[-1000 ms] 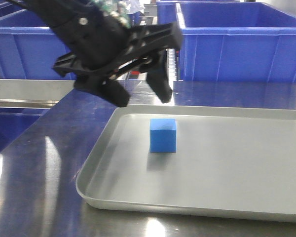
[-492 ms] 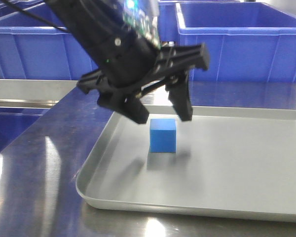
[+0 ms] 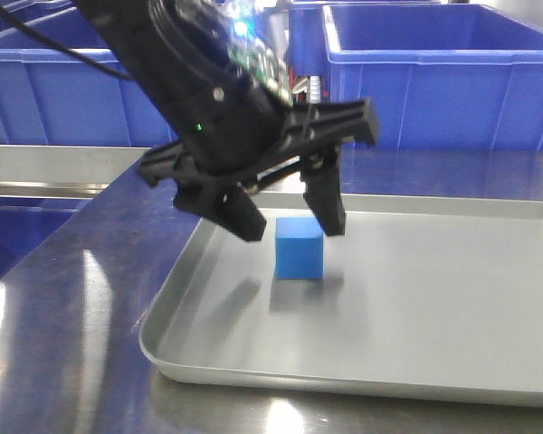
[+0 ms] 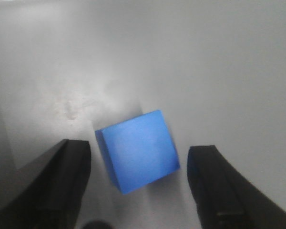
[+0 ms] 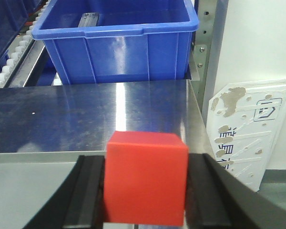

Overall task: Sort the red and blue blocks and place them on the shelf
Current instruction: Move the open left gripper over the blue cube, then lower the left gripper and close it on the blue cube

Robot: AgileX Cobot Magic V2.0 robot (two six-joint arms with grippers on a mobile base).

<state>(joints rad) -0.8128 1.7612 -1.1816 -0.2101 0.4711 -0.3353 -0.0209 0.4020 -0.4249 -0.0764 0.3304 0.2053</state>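
The sky-blue block stands on the pale grey tray. My left gripper is open and hangs just above it, one finger at each side, not touching. In the left wrist view the blue block lies between the two spread black fingers. My right gripper is shut on the red block and holds it above the tray's edge, facing the shelf with a blue bin. The right gripper is out of the front view.
Big blue bins stand on the shelf behind the steel tabletop. A shelf rail runs at the left. In the right wrist view white rollers lie at the left, and a steel post and a white panel at the right.
My left gripper has come down and to the right from the tray's back rim, and now straddles the blue block. The block has not moved.
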